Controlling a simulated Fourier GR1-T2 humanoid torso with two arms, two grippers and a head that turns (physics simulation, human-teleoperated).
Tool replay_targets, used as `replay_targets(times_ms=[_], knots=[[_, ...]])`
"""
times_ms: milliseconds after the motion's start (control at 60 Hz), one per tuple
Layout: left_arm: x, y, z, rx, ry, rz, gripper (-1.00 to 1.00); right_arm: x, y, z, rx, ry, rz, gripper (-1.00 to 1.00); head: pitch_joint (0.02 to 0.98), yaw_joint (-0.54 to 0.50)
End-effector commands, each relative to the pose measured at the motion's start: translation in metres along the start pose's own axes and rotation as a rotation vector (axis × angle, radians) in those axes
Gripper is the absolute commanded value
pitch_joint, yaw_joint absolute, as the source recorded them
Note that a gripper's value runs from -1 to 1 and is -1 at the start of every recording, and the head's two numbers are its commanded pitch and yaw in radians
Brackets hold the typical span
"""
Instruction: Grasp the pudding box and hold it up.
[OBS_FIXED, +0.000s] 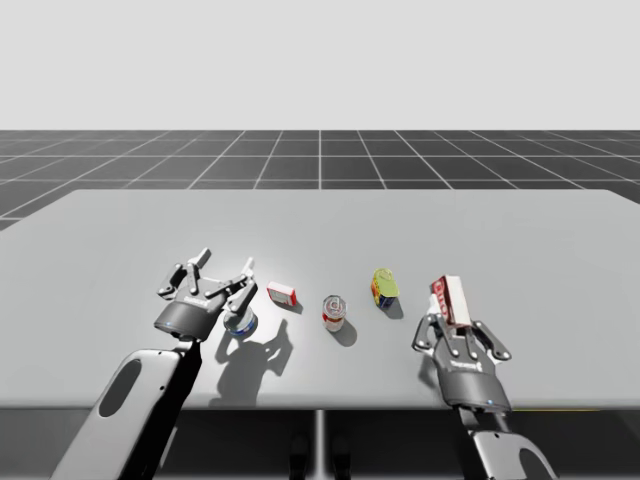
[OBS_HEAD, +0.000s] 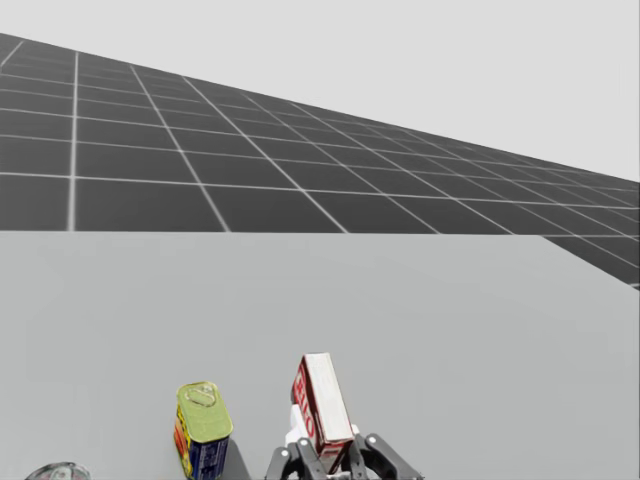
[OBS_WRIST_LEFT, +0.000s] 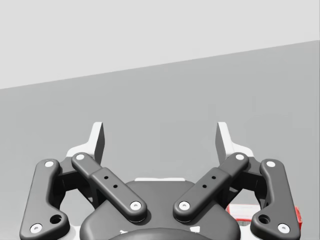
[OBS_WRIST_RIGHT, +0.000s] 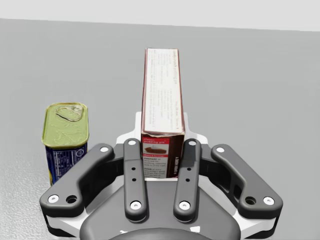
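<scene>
Just beside the yellow-topped tin (OBS_FIXED: 384, 286), on its right in the high view, the pudding box (OBS_FIXED: 452, 298) stands on end between the fingers of my right gripper (OBS_FIXED: 453, 324). The box is red and white, long and narrow, and it leans a little away from upright. In the right wrist view both dark fingers press its lower end from two sides, so the claw is clamped on the box. The tin stands near, off to one side of that gripper and apart from it. Whether the box's foot touches the table (OBS_FIXED: 320, 215) I cannot tell, as the gripper hides it.

There are five goods in all: two boxes and three cans. Left of the tin, near it, stands one round red-and-white can (OBS_FIXED: 333, 312). Further left of the tin sits one small red box (OBS_FIXED: 281, 293). Furthest from the tin is one round blue can (OBS_FIXED: 240, 322) with a silver top.

My left gripper (OBS_FIXED: 225, 270) hangs over that blue can, at the far end of the row from the tin. In the left wrist view its two fingers are spread wide apart, with bare table ahead of them.
</scene>
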Motion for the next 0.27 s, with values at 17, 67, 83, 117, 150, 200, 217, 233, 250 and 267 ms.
replay_targets(times_ms=[17,67,83,117,150,200,217,233,250,267], knots=[[-0.001,0.0,0.0,-0.001,0.0,-0.001,-1.0,0.049,-0.013,-0.004,-0.098,-0.147,0.015,1.0,0.466,-0.48],[-0.001,0.0,0.0,-0.001,0.0,-0.002,-1.0,0.061,-0.014,-0.003,-0.102,-0.18,0.023,1.0,0.464,-0.49],[-0.001,0.0,0.0,-0.001,0.0,-0.001,-1.0,0.069,-0.016,-0.003,-0.104,-0.204,0.027,1.0,0.463,-0.49],[-0.001,0.0,0.0,0.0,0.0,-0.001,-1.0,0.075,-0.016,-0.003,-0.105,-0.222,0.03,1.0,0.462,-0.49],[-0.001,0.0,0.0,0.001,-0.001,0.0,-1.0,0.086,-0.018,-0.002,-0.108,-0.256,0.032,1.0,0.462,-0.49],[-0.001,0.001,0.0,0.002,-0.001,0.0,-1.0,0.094,-0.018,-0.002,-0.111,-0.282,0.029,1.0,0.462,-0.49],[-0.001,0.001,0.0,0.002,-0.002,0.0,-1.0,0.1,-0.018,-0.002,-0.112,-0.3,0.029,1.0,0.462,-0.49],[0.0,0.001,0.0,0.002,-0.002,0.001,-1.0,0.105,-0.018,-0.002,-0.113,-0.32,0.033,1.0,0.462,-0.49],[0.0,0.001,0.0,0.002,-0.002,0.001,-1.0,0.107,-0.018,-0.002,-0.114,-0.328,0.032,1.0,0.462,-0.49],[0.0,0.001,0.0,0.002,-0.002,0.001,-1.0,0.11,-0.018,-0.002,-0.114,-0.335,0.032,1.0,0.462,-0.48]])
